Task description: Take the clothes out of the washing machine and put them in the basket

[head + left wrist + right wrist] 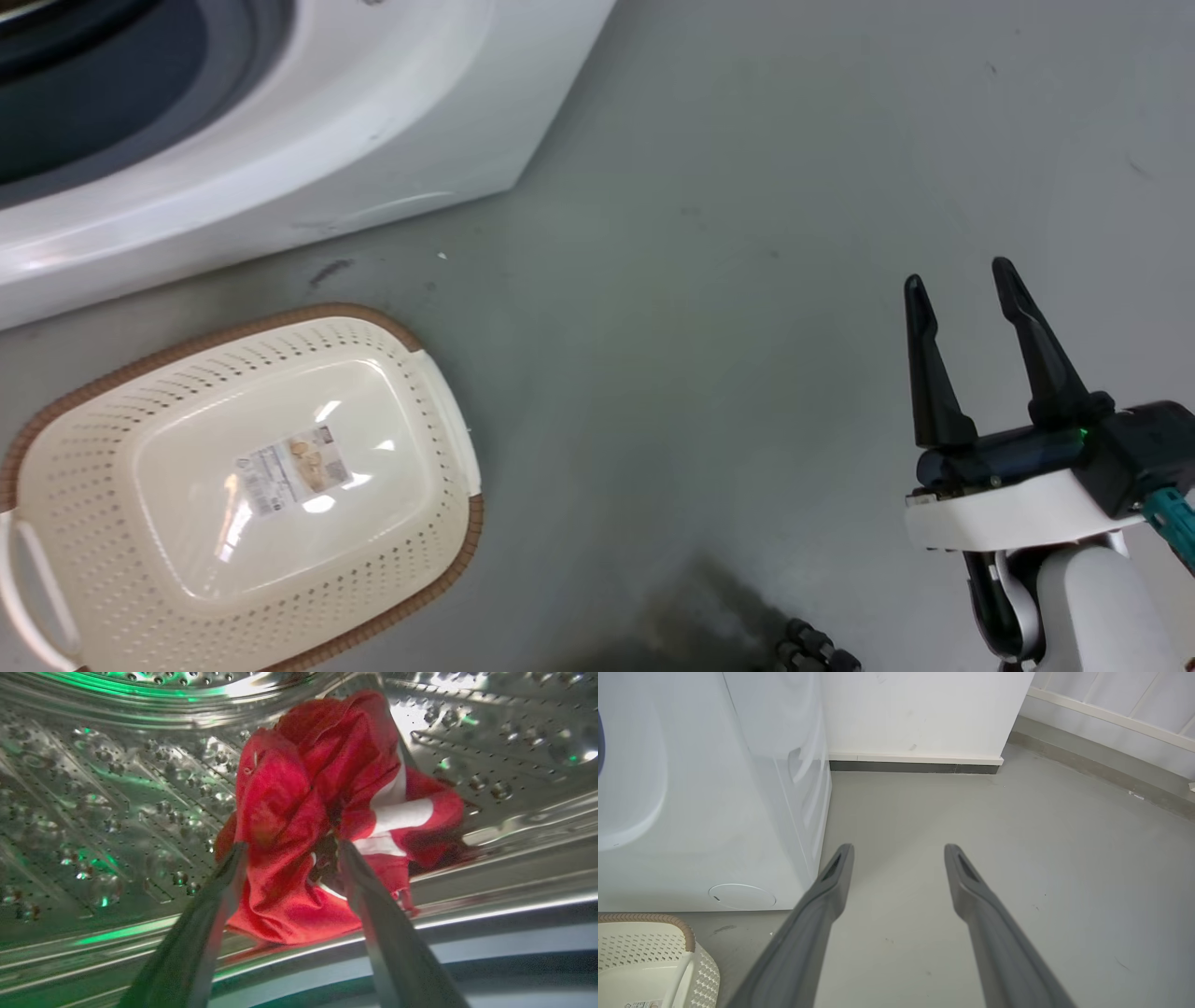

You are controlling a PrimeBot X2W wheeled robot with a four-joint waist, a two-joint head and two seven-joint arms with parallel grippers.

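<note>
Inside the steel drum (117,812) of the washing machine (308,140) lies a bunched heap of red clothes (299,812) with white trim. My left gripper (290,845) is open, its two fingertips standing on either side of the lower part of the heap. The cream basket (75,448) with its brown rim sits on the floor in front of the machine, nothing in it but a label; its corner (654,947) shows in the right wrist view. My right gripper (962,280) hangs open over bare floor to the right, and its fingers (899,847) hold nothing.
Grey floor (747,233) spreads to the right of the machine. A white wall with a dark baseboard (915,766) stands beyond the machine's side. A dark stain (709,607) marks the floor near the bottom edge, beside a black ribbed part (817,649).
</note>
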